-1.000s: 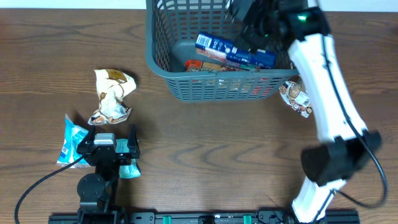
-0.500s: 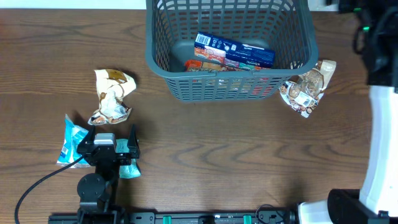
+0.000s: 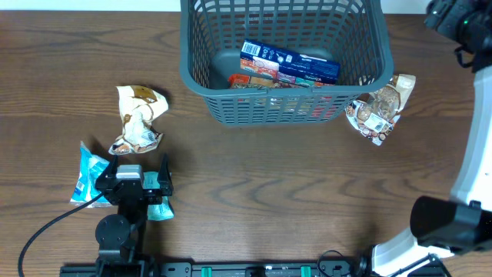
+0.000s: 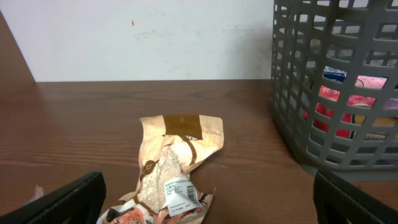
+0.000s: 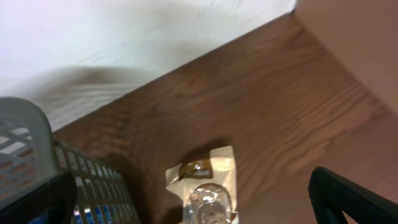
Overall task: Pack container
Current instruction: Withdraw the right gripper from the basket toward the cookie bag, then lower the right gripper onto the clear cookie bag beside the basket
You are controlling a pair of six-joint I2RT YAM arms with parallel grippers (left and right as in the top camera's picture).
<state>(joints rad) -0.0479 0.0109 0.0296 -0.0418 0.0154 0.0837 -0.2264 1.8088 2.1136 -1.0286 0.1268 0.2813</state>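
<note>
Hovering right hand (image 5: pixel 196 202) beyond container (image 3: pixel 201 92), left hand (image 4: pixel 208 199) low, both fingers (image 5: pixel 354 202) spread

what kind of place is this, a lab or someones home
Most likely a robotics lab bench, not a home: left arm and right arm on a rail at a wooden table, plain white wall behind, and a grey basket with snack packets around it.

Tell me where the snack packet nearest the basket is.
Overhead view: the snack packet lies on the table just outside the basket's near right corner, on the robot's right side.
</note>
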